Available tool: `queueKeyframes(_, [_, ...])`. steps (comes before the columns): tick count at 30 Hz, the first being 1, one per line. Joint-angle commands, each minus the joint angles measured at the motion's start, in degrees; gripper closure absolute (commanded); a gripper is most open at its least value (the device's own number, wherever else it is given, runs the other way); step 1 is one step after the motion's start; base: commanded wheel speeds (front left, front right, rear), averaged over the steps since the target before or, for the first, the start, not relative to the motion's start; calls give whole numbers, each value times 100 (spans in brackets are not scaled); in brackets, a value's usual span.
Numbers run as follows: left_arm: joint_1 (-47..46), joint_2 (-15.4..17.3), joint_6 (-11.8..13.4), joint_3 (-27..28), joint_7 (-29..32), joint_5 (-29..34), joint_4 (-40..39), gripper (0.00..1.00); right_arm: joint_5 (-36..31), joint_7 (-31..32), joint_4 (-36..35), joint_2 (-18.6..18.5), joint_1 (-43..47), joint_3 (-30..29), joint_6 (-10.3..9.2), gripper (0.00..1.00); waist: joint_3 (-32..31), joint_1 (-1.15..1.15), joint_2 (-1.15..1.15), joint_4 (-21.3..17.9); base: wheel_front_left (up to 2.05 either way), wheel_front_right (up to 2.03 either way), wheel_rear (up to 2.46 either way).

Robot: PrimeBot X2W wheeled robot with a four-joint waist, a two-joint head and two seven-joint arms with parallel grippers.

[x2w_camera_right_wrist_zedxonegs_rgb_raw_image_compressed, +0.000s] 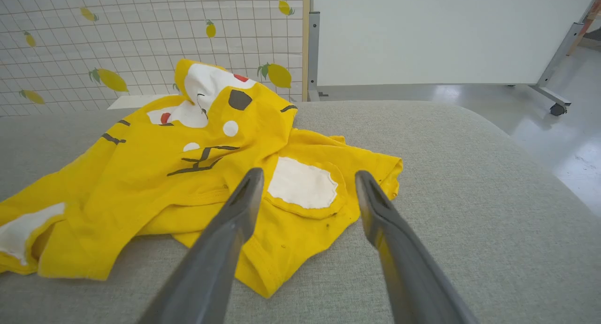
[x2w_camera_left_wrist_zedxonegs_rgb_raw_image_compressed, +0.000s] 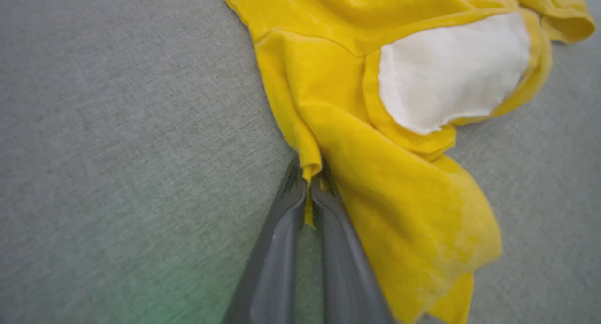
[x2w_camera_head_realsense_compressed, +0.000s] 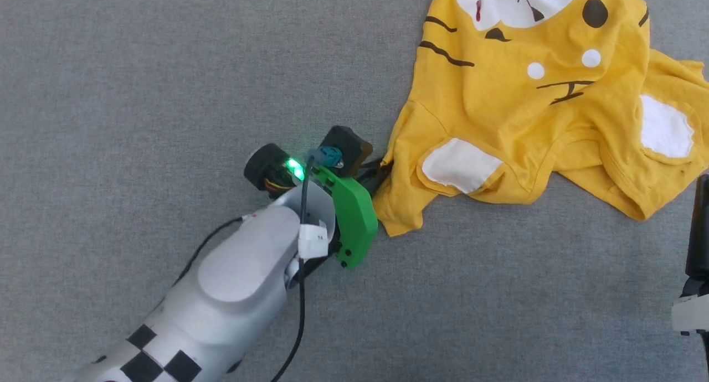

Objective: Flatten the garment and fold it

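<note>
Garment (x2w_camera_head_realsense_compressed: 498, 111) lies rumpled and print side up on the grey cloth surface (x2w_camera_head_realsense_compressed: 166, 66), in the upper right of your head view, with its top cut off by the frame's edge. It is a bright yellow T-shirt, and on it you can make out a white muzzle area, a black oval eye, black whisker strokes and small white dots. Two white patches sit lower down, one (x2w_camera_head_realsense_compressed: 460, 163) near the shirt's left edge and one (x2w_camera_head_realsense_compressed: 664, 127) toward its right. The cloth is wrinkled throughout, and the lower hem folds over on itself.

Your left gripper (x2w_camera_head_realsense_compressed: 382, 171) is at the shirt's left edge. In the left wrist view its jaws are closed together, pinching a narrow fold of the garment (x2w_camera_left_wrist_zedxonegs_rgb_raw_image_compressed: 366, 173) at the fingertips (x2w_camera_left_wrist_zedxonegs_rgb_raw_image_compressed: 296, 183). The nearer white patch (x2w_camera_left_wrist_zedxonegs_rgb_raw_image_compressed: 446, 70) lies just beyond the pinch. Behind the fingers you see a green wrist cover (x2w_camera_head_realsense_compressed: 354, 216), a lit green lamp (x2w_camera_head_realsense_compressed: 295, 169) and a black cable along the pale forearm.

Your right gripper (x2w_camera_right_wrist_zedxonegs_rgb_raw_image_compressed: 308, 176) has its jaws spread wide, with nothing between them. It points at the garment (x2w_camera_right_wrist_zedxonegs_rgb_raw_image_compressed: 141, 173), whose far part bunches up into a hump. Beyond the surface stand a grid-patterned wall with lemon prints (x2w_camera_right_wrist_zedxonegs_rgb_raw_image_compressed: 141, 33) and a white panel on a wheeled frame (x2w_camera_right_wrist_zedxonegs_rgb_raw_image_compressed: 422, 33).
</note>
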Motion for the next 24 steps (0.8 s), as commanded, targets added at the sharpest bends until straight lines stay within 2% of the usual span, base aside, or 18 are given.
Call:
queueKeyframes(1, [47,5,-13,-72,-56,-92,128,100,-20,-11,34,2,-88,-27,-9,0,-67,0,0,17,0,0,0])
queueKeyframes(5, [35,192,22,177,-275,-322,146,100,-13,0,59,2,-33,-58,-9,0,-187,0,0,58,0,0,0])
queueKeyframes(9, [-40,673,271,536,-375,-364,17,100,-9,19,54,2,28,-56,-9,0,-259,0,0,96,0,0,0])
queueKeyframes(14, [111,1280,629,850,-208,-452,-115,100,4,65,51,2,91,-27,-9,0,-301,0,0,116,0,0,0])
queueKeyframes(18, [332,1403,907,932,-164,-497,-192,100,-11,118,34,2,124,-22,-9,0,-320,0,0,132,0,0,0])
queueKeyframes(19, [386,1376,939,938,-184,-523,-202,83,-21,133,26,2,124,-21,-9,0,-323,0,0,139,0,0,0])
queueKeyframes(20, [439,1330,982,955,-250,-546,-214,31,-34,153,15,2,124,-13,-9,0,-332,0,0,150,0,0,0])
queueKeyframes(21, [477,1280,1034,995,-344,-572,-219,0,-42,172,7,2,125,1,-9,0,-342,0,0,160,0,0,0])
queueKeyframes(24, [607,1103,1128,1110,-650,-685,-209,0,-53,225,-13,2,137,52,-9,0,-404,0,0,201,0,0,0])
